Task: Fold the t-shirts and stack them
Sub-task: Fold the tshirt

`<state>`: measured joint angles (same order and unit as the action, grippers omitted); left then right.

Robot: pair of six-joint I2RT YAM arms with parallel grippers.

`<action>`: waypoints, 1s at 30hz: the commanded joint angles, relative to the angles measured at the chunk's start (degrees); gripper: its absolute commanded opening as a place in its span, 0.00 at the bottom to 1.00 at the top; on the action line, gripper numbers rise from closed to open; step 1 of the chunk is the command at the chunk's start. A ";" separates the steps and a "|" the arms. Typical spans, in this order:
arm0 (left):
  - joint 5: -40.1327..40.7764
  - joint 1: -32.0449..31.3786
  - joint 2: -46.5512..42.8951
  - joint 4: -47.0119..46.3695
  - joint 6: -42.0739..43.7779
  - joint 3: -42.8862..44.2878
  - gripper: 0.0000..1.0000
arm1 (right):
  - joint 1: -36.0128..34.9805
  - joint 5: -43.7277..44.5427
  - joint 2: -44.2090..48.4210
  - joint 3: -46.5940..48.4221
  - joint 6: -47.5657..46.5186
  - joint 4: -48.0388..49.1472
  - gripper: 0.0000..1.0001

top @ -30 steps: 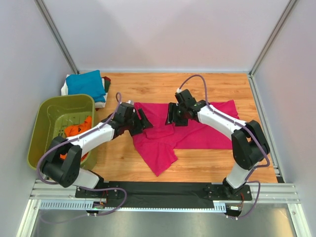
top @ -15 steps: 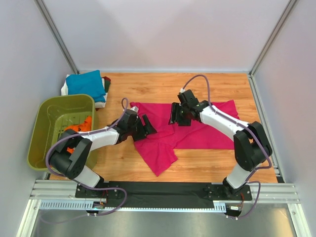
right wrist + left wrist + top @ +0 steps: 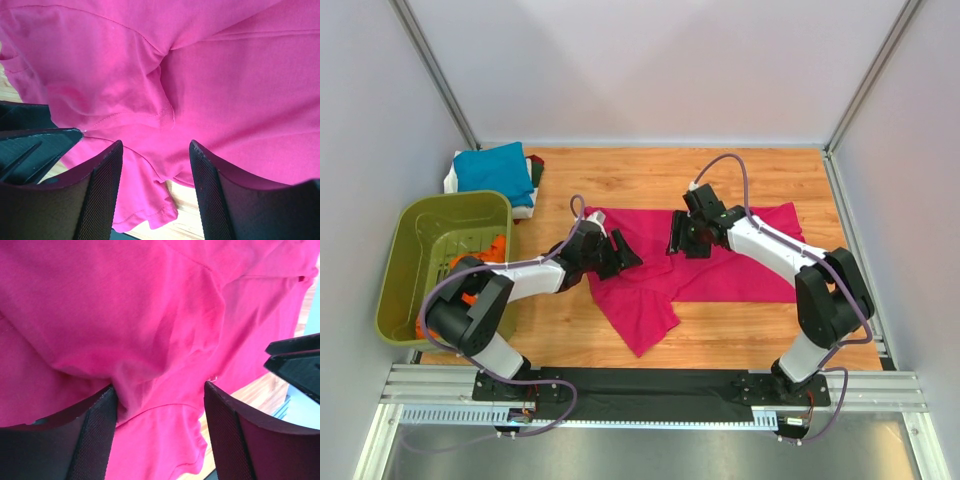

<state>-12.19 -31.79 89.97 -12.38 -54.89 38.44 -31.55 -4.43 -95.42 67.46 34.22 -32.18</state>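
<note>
The magenta-pink t-shirt [image 3: 650, 300] lies rumpled mid-desk [image 3: 620, 180], one flap trailing toward 6 o'clock. The left jaws gape wide over its 9 o'clock edge. The right jaws are half-parted at 12 o'clock. Neither pair holds anything, and both seem poised to pinch and spread the cloth.

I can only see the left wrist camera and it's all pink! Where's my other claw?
Observer: The right claw is open above the pink t-shirt, toward its far edge.
Kid: Is the shirt folded yet?
Observer: No, it lies spread out and rumpled on the wooden table.
Kid: Are there more shirts?
Observer: Yes, orange t-shirts sit in the green basket on the left.
</note>
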 commanded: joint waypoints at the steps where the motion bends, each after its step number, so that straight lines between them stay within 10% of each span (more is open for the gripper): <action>1: -2.31 -0.20 0.38 -4.67 -0.91 0.59 0.70 | 0.35 1.52 2.60 -0.23 -0.29 0.37 0.57; 8: -1.53 -0.29 -6.47 4.26 -7.67 0.67 0.29 | 0.61 2.14 3.57 -1.28 -0.03 0.37 0.57; 16: 2.25 -0.29 -12.98 19.31 -15.76 2.61 0.20 | 0.61 1.09 4.10 -3.04 1.03 1.42 0.56; 24: 1.72 -0.55 -12.36 22.75 -18.67 1.03 0.34 | 0.53 0.65 4.01 -3.74 0.50 1.51 0.56; 30: 11.47 -0.99 -14.47 22.32 -5.94 2.00 0.64 | 0.44 -1.81 4.10 -5.85 -1.26 5.98 0.56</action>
<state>-6.22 -32.45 77.87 9.41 -67.07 39.38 -31.29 -4.62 -93.21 62.87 34.28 -30.79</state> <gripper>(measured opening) 0.612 0.563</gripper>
